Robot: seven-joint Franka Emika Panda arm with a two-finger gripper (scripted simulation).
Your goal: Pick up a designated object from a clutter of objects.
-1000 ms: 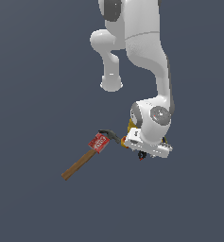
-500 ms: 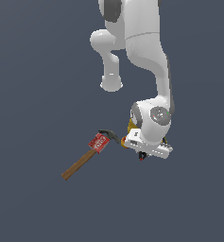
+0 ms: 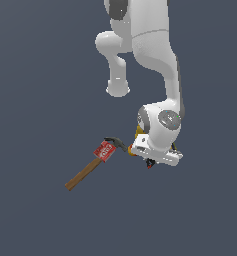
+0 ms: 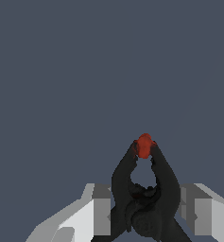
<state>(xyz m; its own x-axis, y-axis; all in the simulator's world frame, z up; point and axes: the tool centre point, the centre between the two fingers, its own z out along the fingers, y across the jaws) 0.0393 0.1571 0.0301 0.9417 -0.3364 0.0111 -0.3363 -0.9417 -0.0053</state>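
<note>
while pinched between both fingers (image 4: 100,215) of the hand (image 4: 144,212), black clamp (image 4: 142,194) with red tips pointing away from the wrist.
under the arm's white wrist in the exterior view, just a dark-red speck, probably the clamp's tip. hammer (image 3: 92,164) to the exterior view's left, apart; sliver of yellow bottle (image 3: 138,134) behind the wrist.

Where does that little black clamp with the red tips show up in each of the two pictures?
Exterior view: only a dark and red speck of the black spring clamp shows, just beneath the arm's white wrist, to the exterior view's right of the hammer.
Wrist view: the clamp fills the lower middle, between the gripper fingers, red tips pointing away.
Shared landmark: the clamp's red tips.
</note>
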